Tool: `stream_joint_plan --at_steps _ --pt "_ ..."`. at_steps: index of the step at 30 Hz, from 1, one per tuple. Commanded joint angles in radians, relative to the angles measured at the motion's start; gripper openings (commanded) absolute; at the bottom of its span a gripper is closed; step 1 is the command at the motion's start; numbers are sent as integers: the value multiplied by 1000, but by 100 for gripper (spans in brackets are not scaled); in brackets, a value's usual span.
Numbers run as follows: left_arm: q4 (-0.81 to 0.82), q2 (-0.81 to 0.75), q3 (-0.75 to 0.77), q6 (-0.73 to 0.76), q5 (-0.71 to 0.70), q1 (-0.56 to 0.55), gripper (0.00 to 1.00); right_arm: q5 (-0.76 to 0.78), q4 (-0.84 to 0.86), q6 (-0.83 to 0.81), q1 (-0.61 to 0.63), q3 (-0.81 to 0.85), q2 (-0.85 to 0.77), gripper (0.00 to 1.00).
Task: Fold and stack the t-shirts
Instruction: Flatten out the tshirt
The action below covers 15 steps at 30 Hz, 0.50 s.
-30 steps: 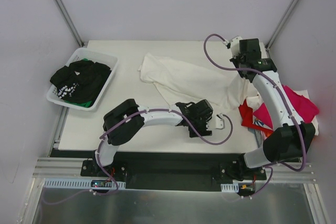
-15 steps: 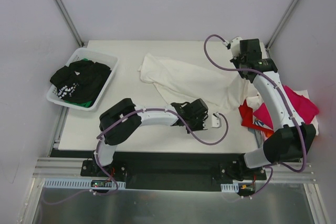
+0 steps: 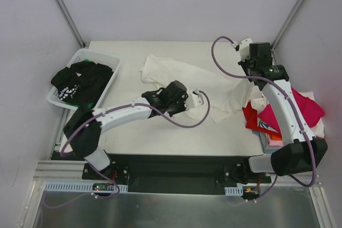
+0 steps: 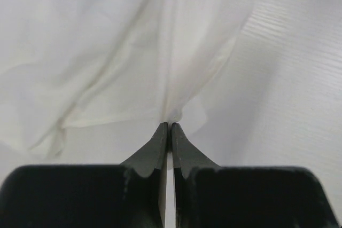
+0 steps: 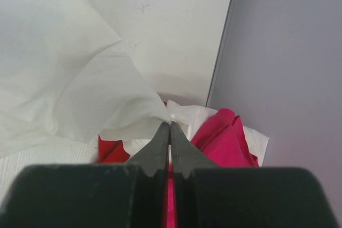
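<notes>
The left gripper (image 4: 169,127) was closed on the near edge of the white tee (image 3: 203,78) lying on the counter (image 3: 160,132), the right gripper (image 5: 170,126) closed on its right corner, over the red and magenta tees (image 3: 307,105)

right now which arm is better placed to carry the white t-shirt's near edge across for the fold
Probably left. The left gripper is shut on the white t-shirt at its near edge, free to carry it across. The right gripper pinches the shirt's right edge beside the magenta t-shirt.
</notes>
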Motion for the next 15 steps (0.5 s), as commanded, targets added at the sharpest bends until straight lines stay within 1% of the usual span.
stream_joint_plan --at_steps 1,4,8,12,13,15 --pt "58 -250 27 61 -119 45 0 -23 2 41 -6 -13 -85 1" --pt "89 -334 27 97 -154 81 0 -65 -26 68 0 -11 -113 1" --pt "141 -413 -13 131 -204 101 0 -87 -72 84 26 -19 -160 1" --pt "230 -511 -83 176 -260 105 0 -131 -84 85 63 -57 -255 1" --pt "250 -555 -108 197 -270 107 0 -139 -85 85 72 -59 -309 1" --pt "320 -598 -128 223 -309 121 0 -151 -93 91 77 -58 -360 1"
